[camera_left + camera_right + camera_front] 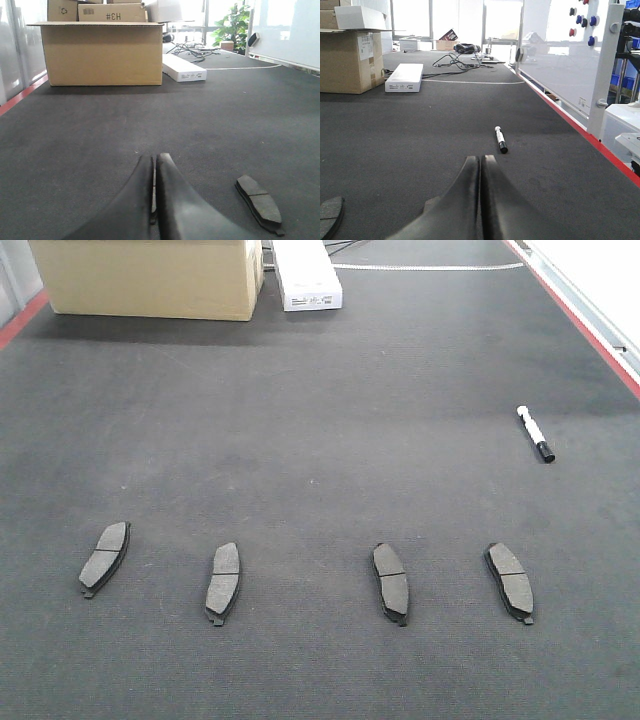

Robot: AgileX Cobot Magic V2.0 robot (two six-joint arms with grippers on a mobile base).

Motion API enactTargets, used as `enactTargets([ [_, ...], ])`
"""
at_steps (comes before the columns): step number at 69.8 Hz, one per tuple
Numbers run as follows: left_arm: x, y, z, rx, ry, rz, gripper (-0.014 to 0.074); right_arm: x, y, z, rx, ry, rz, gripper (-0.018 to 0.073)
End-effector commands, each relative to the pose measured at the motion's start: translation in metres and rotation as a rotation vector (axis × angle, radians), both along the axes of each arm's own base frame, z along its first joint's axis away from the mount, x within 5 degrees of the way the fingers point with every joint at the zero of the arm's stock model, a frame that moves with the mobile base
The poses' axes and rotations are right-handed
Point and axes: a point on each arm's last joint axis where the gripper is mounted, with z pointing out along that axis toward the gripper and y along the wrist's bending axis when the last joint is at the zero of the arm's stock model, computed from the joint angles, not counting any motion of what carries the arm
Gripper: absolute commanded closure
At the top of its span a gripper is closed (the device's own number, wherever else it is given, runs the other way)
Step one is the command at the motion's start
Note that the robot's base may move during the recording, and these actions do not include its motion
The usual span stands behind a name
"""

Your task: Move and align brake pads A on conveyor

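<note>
Four dark-grey brake pads lie in a rough row across the near part of the conveyor belt (320,440): the far-left pad (105,557), the second (225,581), the third (391,582) and the far-right one (509,581). Each is turned a little differently. Neither gripper shows in the front view. In the left wrist view my left gripper (154,157) is shut and empty, low over the belt; a pad shows through the thin slit between its fingers, and another pad (260,202) lies to its right. My right gripper (481,158) is shut and empty; one pad (330,215) lies at its far left.
A white marker pen with a black cap (535,433) lies on the belt at the right, ahead of my right gripper (500,139). A cardboard box (150,275) and a flat white box (307,275) stand at the far end. Red edge strips (590,330) line the belt.
</note>
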Motion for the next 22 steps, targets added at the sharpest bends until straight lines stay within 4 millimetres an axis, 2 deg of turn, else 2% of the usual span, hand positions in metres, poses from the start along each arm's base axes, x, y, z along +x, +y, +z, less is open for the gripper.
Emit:
enactTargets([
  [1,-0.0020,-0.0008,0.0108,-0.013,-0.095,-0.012,0.0604,-0.0007,-0.0001,0.0042,-0.011,-0.075,-0.004,0.0568],
  [22,-0.0020,-0.0008,0.0108,-0.013,-0.095,-0.012,0.0604,-0.0006,-0.0001,0.0038,-0.011,-0.071,-0.004,0.0568],
])
